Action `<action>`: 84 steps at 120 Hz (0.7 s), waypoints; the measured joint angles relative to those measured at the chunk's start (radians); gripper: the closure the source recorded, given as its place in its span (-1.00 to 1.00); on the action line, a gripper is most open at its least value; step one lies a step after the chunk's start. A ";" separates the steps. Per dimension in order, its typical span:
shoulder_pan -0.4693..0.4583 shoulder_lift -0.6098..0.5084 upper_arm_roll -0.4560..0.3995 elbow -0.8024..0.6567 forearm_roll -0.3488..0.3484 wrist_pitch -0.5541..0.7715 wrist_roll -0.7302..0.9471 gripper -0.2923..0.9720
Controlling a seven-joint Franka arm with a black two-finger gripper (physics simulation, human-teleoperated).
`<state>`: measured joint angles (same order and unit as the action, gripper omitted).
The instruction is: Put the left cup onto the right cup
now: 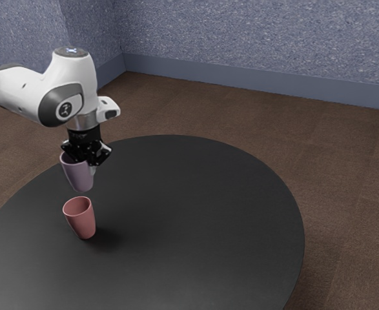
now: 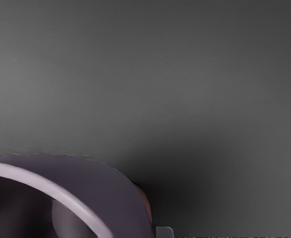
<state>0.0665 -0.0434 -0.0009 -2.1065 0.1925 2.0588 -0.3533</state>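
A pale lilac cup (image 1: 77, 175) hangs in the air above the round black table (image 1: 195, 213), upright, with my black gripper (image 1: 86, 161) shut on its rim. Just below it, slightly toward the front, a pink cup (image 1: 81, 217) stands upright on the table; a small gap separates the two cups. In the wrist view the lilac cup's rim and inner wall (image 2: 61, 198) loom large right under my hand, and a sliver of the pink cup (image 2: 146, 202) peeks out past its edge.
The dark tabletop (image 2: 160, 84) stretches broadly toward the exterior view's right. Brown carpet (image 1: 318, 148) surrounds the table, with blue-grey walls (image 1: 254, 32) behind.
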 joint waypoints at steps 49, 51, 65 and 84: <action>0.011 -0.003 0.034 -0.039 0.001 0.026 -0.032 0.70; 0.013 -0.003 0.035 -0.039 0.001 0.027 -0.033 0.70; 0.016 -0.003 0.035 -0.047 0.000 0.033 -0.039 0.70; 0.004 0.001 0.035 -0.062 0.000 0.048 -0.048 0.70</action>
<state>0.0702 -0.0425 0.0343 -2.1689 0.1921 2.1071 -0.4012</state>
